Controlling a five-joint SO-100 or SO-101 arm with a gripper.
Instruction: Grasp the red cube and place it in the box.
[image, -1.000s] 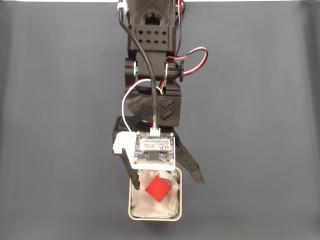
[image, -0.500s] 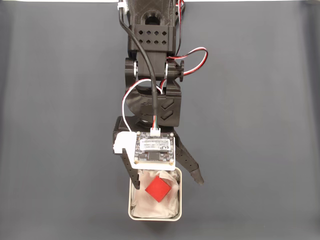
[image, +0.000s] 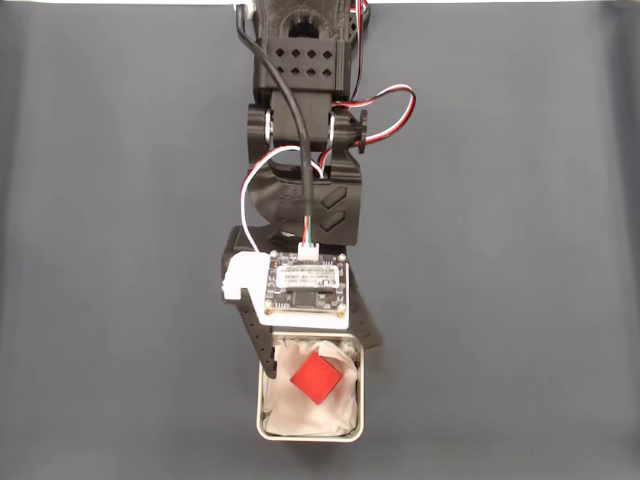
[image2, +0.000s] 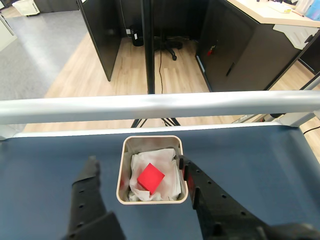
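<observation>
Honestly, not much left to mess up here.
Cube: the red cube (image2: 150, 177) sits loose on the white lining inside the box (image2: 122, 176), tilted on a corner.
Jaws: the gripper (image2: 137, 165) is spread wide and empty, one finger (image2: 88, 172) left of the tin, the other right at its right rim in the wrist view.
Risk: that right finger could catch the rim on the way out and drag or tip the tin.
Cause: pulling back low on the dark mat (image: 520, 250) instead of lifting.
</observation>
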